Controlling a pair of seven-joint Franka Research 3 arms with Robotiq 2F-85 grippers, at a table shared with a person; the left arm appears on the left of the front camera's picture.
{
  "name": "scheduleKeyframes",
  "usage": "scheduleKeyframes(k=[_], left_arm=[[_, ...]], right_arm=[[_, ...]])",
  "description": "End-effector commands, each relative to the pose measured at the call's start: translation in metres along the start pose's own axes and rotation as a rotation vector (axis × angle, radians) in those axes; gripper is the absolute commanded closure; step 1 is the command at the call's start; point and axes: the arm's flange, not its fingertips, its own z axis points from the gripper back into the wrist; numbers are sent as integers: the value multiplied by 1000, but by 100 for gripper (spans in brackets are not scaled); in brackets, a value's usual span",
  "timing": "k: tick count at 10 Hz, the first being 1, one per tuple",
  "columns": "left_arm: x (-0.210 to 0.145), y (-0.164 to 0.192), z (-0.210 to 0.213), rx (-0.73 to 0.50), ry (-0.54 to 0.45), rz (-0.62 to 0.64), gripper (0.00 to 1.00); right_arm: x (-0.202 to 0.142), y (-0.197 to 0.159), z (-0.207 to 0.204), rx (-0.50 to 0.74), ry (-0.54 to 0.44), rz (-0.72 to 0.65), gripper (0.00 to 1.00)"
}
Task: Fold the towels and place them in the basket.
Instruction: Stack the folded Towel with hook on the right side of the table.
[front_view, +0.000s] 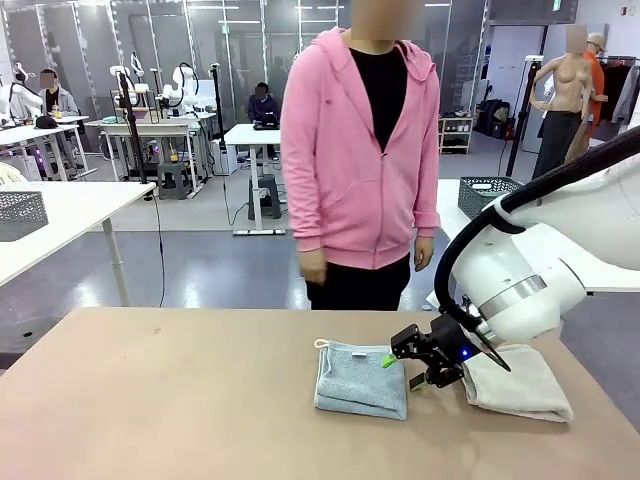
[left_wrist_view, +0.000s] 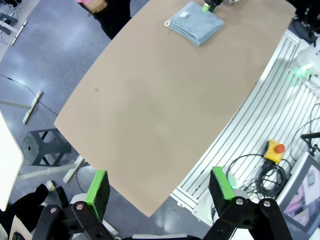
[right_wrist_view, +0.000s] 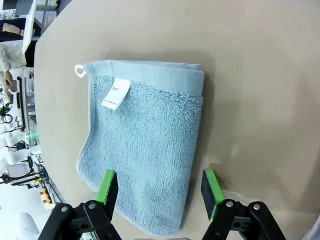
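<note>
Towel (front_view: 361, 380), pale blue, folded, is laid on the table (front_view: 150, 400) beside a cream towel (front_view: 520, 385). Right gripper (front_view: 412, 366) is held open just over its edge, nothing gripped. Left gripper (left_wrist_view: 159, 192) is spread wide, empty, above the near table edge. Person (front_view: 360, 150) is seen standing opposite.

Bare brown table (front_view: 150, 400), person in pink hoodie (front_view: 355, 150), red emergency-stop button (left_wrist_view: 278, 148)
</note>
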Motion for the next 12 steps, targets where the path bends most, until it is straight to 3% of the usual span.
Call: scheduleKeyframes(k=[1,2,3,4,5,6,12], left_arm=[[0,0,-1,16,8,-10,0],[0,0,-1,16,8,-10,0],[0,0,-1,16,8,-10,0],[0,0,-1,16,8,-10,0],[0,0,-1,16,8,-10,0],[0,0,-1,16,8,-10,0],[0,0,-1,16,8,-10,0]], right_arm=[[2,-3,-9,30,-14,18,15],[2,-3,-14,42,-18,9,23],[2,-3,-20,33,-9,-1,23],[2,-3,-25,43,-19,-7,48],[1,-2,-28,40,-16,-8,60],[0,-2,-31,43,-25,-13,100],[-11,12,-33,57,-61,-10,100]])
